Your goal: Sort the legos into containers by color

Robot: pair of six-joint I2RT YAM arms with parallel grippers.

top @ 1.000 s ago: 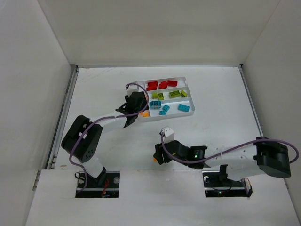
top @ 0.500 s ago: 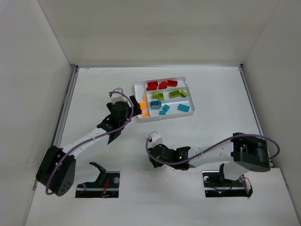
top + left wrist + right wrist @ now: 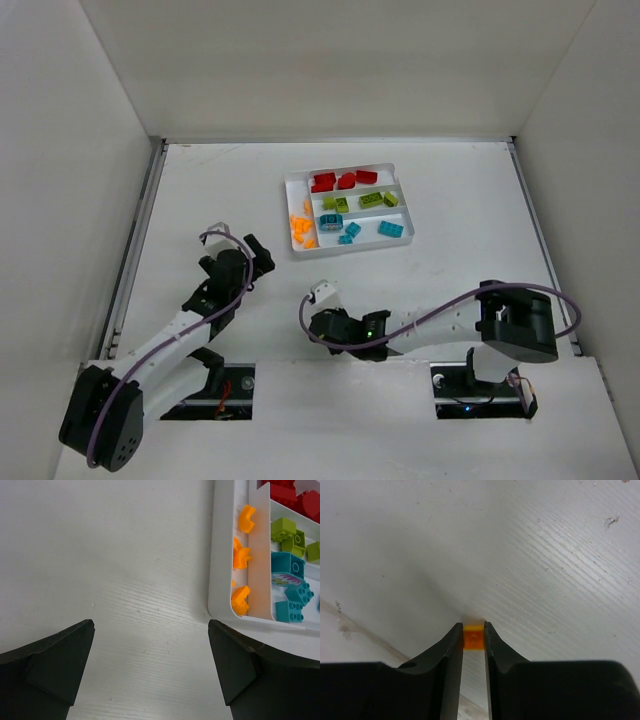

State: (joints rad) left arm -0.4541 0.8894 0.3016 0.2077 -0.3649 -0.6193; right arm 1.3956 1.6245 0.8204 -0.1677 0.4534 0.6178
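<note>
The white tray (image 3: 340,171) lies at the back centre with its containers filled by colour: red legos (image 3: 343,181), green legos (image 3: 360,201), teal legos (image 3: 360,228), and orange legos (image 3: 301,230) in the narrow side slot. My left gripper (image 3: 256,256) hangs open and empty over bare table, near-left of the tray. The left wrist view shows the open gripper (image 3: 151,625), the tray rim (image 3: 216,555) and the orange legos (image 3: 241,555). My right gripper (image 3: 314,328) is low near the front edge. In its wrist view the gripper (image 3: 474,629) is shut on a small orange brick (image 3: 474,637).
White walls enclose the table on three sides. The table's front edge with its raised strip (image 3: 350,615) runs just beside the right gripper. Both arm bases (image 3: 210,385) sit at the near edge.
The left arm pulled back from the tray toward the near left and opened, with orange legos now lying in the side slot. The right gripper lowered and closed on the orange brick.
</note>
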